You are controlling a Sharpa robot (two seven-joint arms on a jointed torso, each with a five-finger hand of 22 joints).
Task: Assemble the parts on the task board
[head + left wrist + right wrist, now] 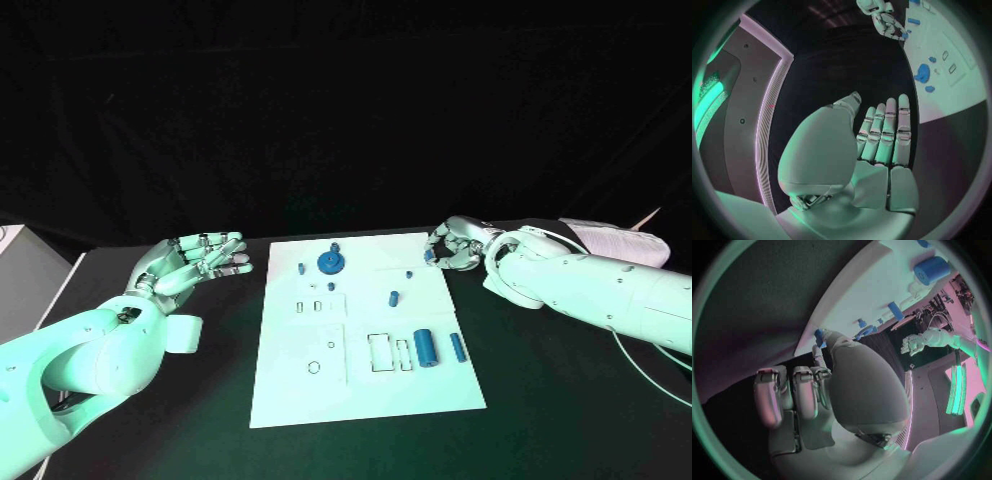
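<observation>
The white task board (pixel 361 390) lies mid-table. On it are a blue gear-like disc (pixel 332 263), a small peg (pixel 394 297), a thick blue cylinder (pixel 424 346) and a longer peg (pixel 459 347). My left hand (pixel 195 262) hovers off the board's far left corner, palm open, fingers (pixel 886 130) stretched out and holding nothing. My right hand (pixel 454 247) is at the board's far right corner with its fingers curled in. It pinches a small blue part (pixel 820 335) at its fingertips. The cylinder (pixel 931 270) and a peg (pixel 895 310) also appear in the right wrist view.
Empty rectangular slots (pixel 379 352) and a small ring outline (pixel 315 368) mark the board's near half. A pale strip (pixel 72 275) edges the table on the left, beside a white object (pixel 12 240). A thin cable (pixel 635 360) runs under my right arm.
</observation>
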